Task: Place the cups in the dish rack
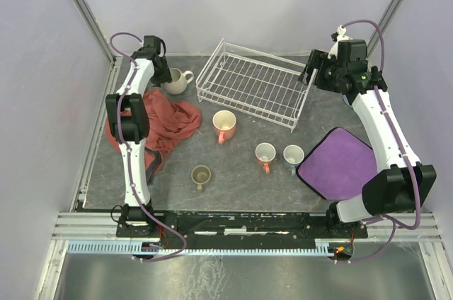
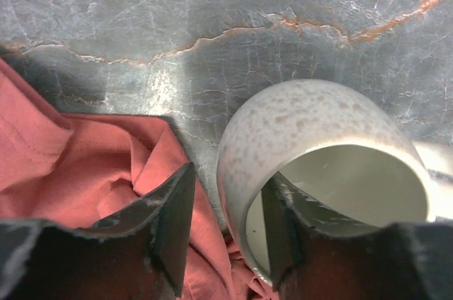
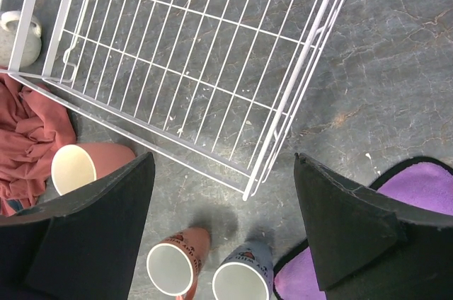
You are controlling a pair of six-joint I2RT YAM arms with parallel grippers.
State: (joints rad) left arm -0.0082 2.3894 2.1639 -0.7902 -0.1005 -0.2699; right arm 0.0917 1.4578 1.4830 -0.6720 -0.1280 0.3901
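Note:
My left gripper [image 1: 161, 73] [image 2: 228, 180] is open and straddles the wall of the cream mug [image 1: 175, 82] [image 2: 311, 123]. One finger is inside it and the other is outside, with a gap to the wall. The white wire dish rack [image 1: 251, 84] [image 3: 282, 117] holds nothing. My right gripper [image 1: 311, 72] [image 3: 223, 162] is open and empty above the rack's right end. The salmon mug [image 1: 224, 124] [image 3: 78, 165], the white-and-orange mug [image 1: 265, 155] [image 3: 177, 261], the grey-blue mug [image 1: 293, 156] [image 3: 244, 275] and the olive mug [image 1: 201, 175] stand on the table. The light blue mug is mostly hidden behind my right arm.
A crumpled red cloth [image 1: 159, 123] [image 2: 71, 172] lies against the cream mug on its near left side. A purple cloth [image 1: 337, 162] [image 3: 417, 187] lies at the right, beside the grey-blue mug. Frame posts stand at the back corners.

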